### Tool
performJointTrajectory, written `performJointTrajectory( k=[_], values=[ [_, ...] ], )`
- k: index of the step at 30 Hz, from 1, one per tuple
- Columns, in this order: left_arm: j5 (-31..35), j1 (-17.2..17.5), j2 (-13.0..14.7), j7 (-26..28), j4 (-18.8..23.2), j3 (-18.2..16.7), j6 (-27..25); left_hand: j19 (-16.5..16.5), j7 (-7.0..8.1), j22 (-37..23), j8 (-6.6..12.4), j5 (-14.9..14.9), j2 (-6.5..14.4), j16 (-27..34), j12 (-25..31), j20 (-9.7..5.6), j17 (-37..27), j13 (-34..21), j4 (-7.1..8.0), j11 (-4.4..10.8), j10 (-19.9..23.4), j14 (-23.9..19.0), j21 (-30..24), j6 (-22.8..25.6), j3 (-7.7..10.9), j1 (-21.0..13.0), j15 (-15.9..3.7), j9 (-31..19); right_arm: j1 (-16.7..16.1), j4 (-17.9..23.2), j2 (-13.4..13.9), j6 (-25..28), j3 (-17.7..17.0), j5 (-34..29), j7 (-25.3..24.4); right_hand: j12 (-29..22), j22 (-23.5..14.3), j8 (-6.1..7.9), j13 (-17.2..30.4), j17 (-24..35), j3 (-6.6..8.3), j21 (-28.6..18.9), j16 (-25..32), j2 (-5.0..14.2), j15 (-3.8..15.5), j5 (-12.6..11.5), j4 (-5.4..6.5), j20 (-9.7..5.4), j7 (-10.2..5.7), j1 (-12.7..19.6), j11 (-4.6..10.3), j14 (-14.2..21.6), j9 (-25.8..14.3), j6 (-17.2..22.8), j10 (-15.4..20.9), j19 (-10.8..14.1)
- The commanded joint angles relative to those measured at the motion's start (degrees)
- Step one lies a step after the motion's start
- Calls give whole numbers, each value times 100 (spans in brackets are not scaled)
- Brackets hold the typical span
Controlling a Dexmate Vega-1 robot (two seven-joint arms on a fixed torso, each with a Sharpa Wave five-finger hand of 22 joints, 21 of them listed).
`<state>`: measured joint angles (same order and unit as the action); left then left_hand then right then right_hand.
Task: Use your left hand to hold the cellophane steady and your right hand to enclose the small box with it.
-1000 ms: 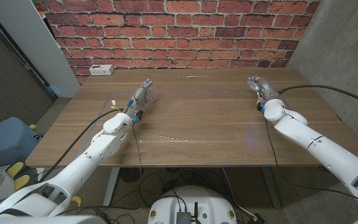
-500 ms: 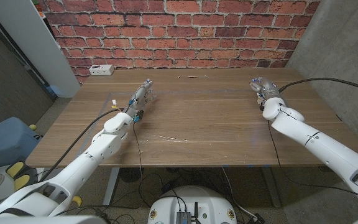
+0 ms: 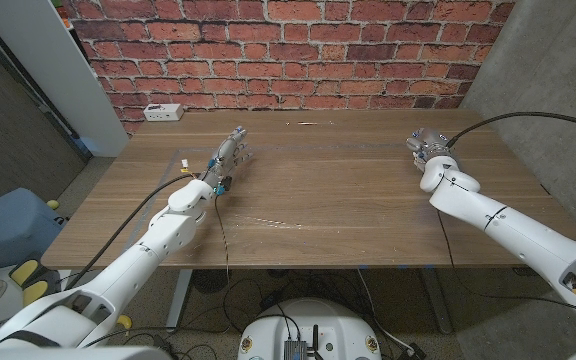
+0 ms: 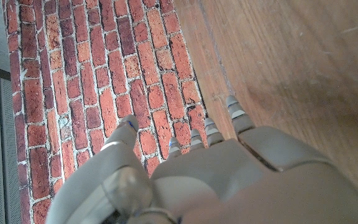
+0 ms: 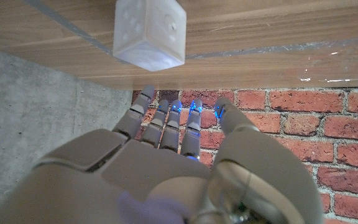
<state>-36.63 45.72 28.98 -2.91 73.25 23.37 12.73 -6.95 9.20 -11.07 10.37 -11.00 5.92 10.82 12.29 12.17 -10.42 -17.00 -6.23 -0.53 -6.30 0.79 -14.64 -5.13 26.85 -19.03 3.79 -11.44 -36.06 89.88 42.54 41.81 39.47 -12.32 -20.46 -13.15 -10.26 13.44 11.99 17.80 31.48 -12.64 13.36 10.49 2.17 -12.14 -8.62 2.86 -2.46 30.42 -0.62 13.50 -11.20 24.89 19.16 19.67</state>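
Note:
A clear cellophane sheet (image 3: 298,190) lies spread over the middle of the wooden table (image 3: 348,235), showing as faint edges and glints. My left hand (image 3: 230,152) is over the sheet's far left part, fingers straight and apart, holding nothing; I cannot tell whether it touches the sheet. The left wrist view has this hand (image 4: 216,168) pointing at the table's far edge. My right hand (image 3: 426,146) is at the far right, fingers stretched out and empty. A small white box (image 5: 149,32) with dots on its faces stands on the table underneath that hand, apart from it.
A white power strip (image 3: 163,112) lies at the table's far left corner, against the brick wall (image 3: 288,50). A concrete wall (image 3: 548,70) stands to the right. Black cables run along both arms.
My right hand has drifted a little to the right and towards me. The left hand has stayed in place.

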Motion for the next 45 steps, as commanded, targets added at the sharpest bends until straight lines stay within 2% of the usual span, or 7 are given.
performJointTrajectory(
  k=[1, 17, 22, 27, 35, 41, 45],
  values=[
    [-8, -39, -24, -47, -61, 10, 5, -61, 4, -12, 27, 2, -10, 29, -13, 18, 7, 3, -13, 10, 1, -27, 12, -4, 24, 55, 13, 5, 298, -30, -20, 895, 445, -365, 354, -10, -18, -7, -7, -8, 42, -39, 8, -8, 90, -14, -16, -57, -20, 76, 41, -30, 0, 41, 28, 25],
    [-24, -42, -29, -72, -89, 0, 23, -67, -3, -15, 30, 5, -7, 26, -18, 18, 6, 48, -15, -3, 5, -55, 19, 4, 21, 79, 20, 33, 620, -202, -45, 1490, 765, -244, 856, 186, -18, -222, -10, -60, -12, 27, -96, -50, 120, 26, 11, -116, -107, 165, 113, -348, -5, -365, -398, -90],
    [-19, -55, -30, -82, -103, 9, 15, -69, -1, -16, 30, 5, -5, 26, -21, 18, 5, 60, -15, -6, 1, -64, 21, 3, 21, 85, 24, 39, 802, -315, -66, 1698, 968, -243, 1053, 277, -16, -290, -12, -202, -142, 199, -274, -221, 14, 78, -53, -147, -139, 235, 130, -968, -10, -793, -960, -663],
    [-19, -66, -40, -80, -122, 7, 22, -68, 6, -16, 29, 5, -3, 28, -22, 18, 5, 74, -16, 9, 2, -79, 24, 0, 21, 91, 15, 46, 950, -476, -147, 1844, 1102, -203, 1148, 265, -13, -284, -15, -281, -218, 256, -286, -289, -121, 98, -53, 108, -142, 234, 141, -1277, -9, -956, -1202, -1140],
    [-24, -80, -48, -63, -133, 5, -2, -70, 5, -17, 29, 6, 1, 42, -25, 17, 4, 98, -17, 9, 1, -134, 29, -1, 22, 102, 44, 56, 1171, -781, -205, 1798, 1267, -10, 1431, 199, -13, -243, -18, -338, -249, 72, -161, -257, -91, 111, -39, 442, -137, 258, 152, -1115, -7, -928, -1166, -797],
    [-17, -106, -44, -75, -157, 12, -18, -70, 5, -18, 29, 6, 4, 47, -29, 18, 2, 112, -18, 7, -6, -162, 32, -2, 23, 109, 78, 62, 1380, -1078, -296, 1785, 1402, 152, 1695, 171, -26, -259, -31, -395, -297, -232, 249, -159, 114, 109, -37, 830, -168, 404, 241, -147, -3, -1172, -1192, 173],
    [-22, -129, -45, -88, -177, 15, -42, -71, 1, -18, 30, 6, 6, 47, -27, 17, 1, 121, -17, 12, -1, -170, 34, 1, 23, 115, 82, 65, 1459, -1239, -401, 1844, 1483, 132, 1625, 81, -55, -156, -42, -279, -326, -500, 703, -41, 390, 106, 1, 374, -164, 604, 301, 756, -3, -990, -923, 981]
  ],
)
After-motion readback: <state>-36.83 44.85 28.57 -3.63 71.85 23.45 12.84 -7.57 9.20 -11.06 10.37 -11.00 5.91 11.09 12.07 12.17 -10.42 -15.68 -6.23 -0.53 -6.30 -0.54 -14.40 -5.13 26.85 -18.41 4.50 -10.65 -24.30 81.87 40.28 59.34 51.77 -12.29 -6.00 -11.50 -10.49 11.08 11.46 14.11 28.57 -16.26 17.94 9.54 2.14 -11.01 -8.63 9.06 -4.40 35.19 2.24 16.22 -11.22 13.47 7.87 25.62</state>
